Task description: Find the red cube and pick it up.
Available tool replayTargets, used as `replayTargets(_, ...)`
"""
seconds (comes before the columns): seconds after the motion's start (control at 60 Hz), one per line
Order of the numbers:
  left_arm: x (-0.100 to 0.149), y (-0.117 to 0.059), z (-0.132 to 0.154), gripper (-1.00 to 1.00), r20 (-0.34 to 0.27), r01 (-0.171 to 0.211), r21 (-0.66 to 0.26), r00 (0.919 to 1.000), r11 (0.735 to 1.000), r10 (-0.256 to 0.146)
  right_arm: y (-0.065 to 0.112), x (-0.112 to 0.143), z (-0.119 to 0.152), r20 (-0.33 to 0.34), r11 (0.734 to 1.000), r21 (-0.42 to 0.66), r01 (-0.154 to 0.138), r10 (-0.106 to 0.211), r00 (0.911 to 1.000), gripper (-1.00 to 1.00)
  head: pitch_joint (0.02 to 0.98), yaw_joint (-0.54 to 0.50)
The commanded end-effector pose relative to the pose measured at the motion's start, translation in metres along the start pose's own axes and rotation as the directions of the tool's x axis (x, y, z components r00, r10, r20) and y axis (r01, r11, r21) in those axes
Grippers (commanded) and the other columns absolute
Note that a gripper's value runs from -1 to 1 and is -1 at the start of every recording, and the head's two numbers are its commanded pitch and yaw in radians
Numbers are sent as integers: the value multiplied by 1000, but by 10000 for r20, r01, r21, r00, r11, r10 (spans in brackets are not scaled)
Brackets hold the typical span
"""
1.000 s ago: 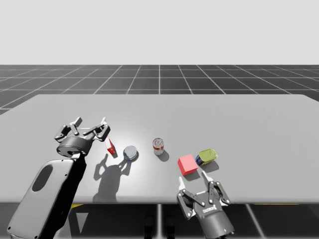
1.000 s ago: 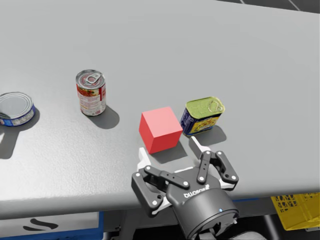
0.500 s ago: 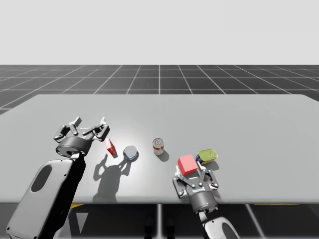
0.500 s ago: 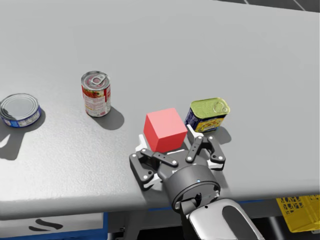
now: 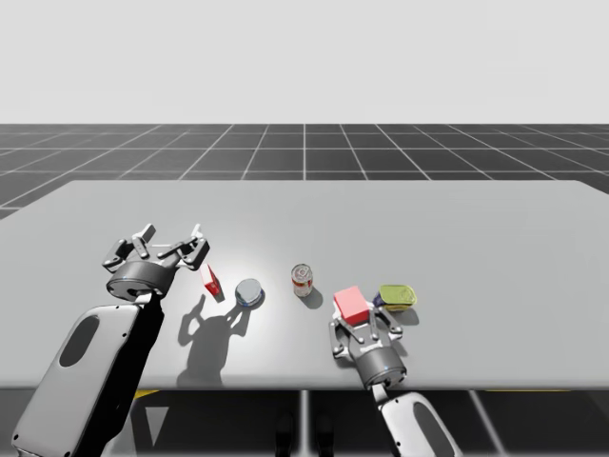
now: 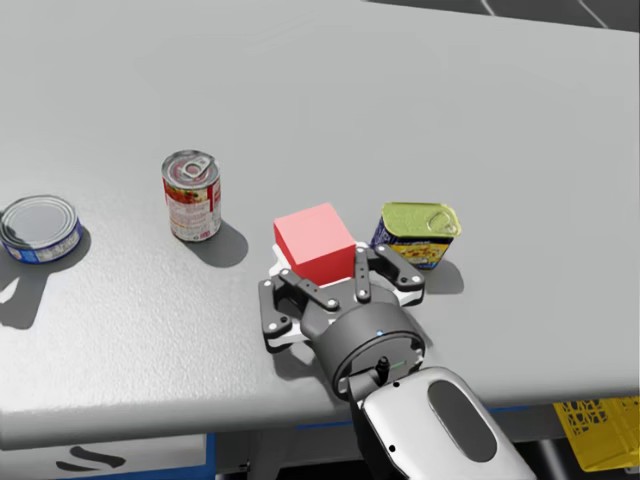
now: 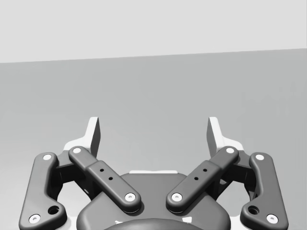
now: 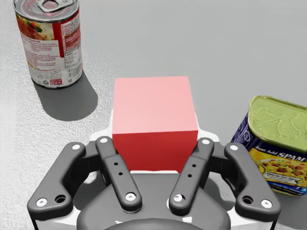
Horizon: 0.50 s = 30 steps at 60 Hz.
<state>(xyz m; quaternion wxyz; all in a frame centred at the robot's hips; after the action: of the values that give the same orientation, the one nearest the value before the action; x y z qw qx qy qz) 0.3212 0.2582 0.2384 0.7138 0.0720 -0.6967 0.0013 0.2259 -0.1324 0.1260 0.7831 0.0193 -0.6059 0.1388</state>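
Both fingers of my right gripper (image 8: 155, 135) stand against opposite sides of the cube (image 8: 153, 108), pinching it low down, so the grasp looks made and the lift is the step now in hand. The cube sits near the front edge of the table (image 5: 476, 238), between the tall can (image 6: 192, 195) and the tin (image 6: 418, 232), close to the tin but apart from it. I cannot tell whether its underside has left the surface. The next move, as I judge it, calls for a straight rise with the pinch held firm, keeping the outer finger from knocking the tin just beside it. My left gripper (image 7: 153, 136) hangs over the left of the table with its fingers spread on nothing, and should need no part in this. Against half a second ago, the right gripper has pushed forward around the cube and its fingers have drawn in. The cube itself has shifted a little toward the tall can and away from the tin. A second ago that gripper was short of the cube at the table's edge. The cans and the left arm stand as they were, but the tin has turned a little.
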Motion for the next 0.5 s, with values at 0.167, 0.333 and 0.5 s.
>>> replayTargets(0.167,0,0,0,-1000,2,-1,2,10000,10000,1,-6,-20,1,-737,9979,-640,105,-152,9972,1000,835,-215)
replayTargets(0.333,0,0,0,-1000,3,-1,2,10000,10000,1,-7,-20,0,-721,9978,-634,177,-222,9971,1000,717,-216)
replayTargets(0.5,0,0,0,-1000,2,-1,2,10000,10000,1,-6,-20,0,-688,9977,-649,211,-256,9973,1000,579,-223)
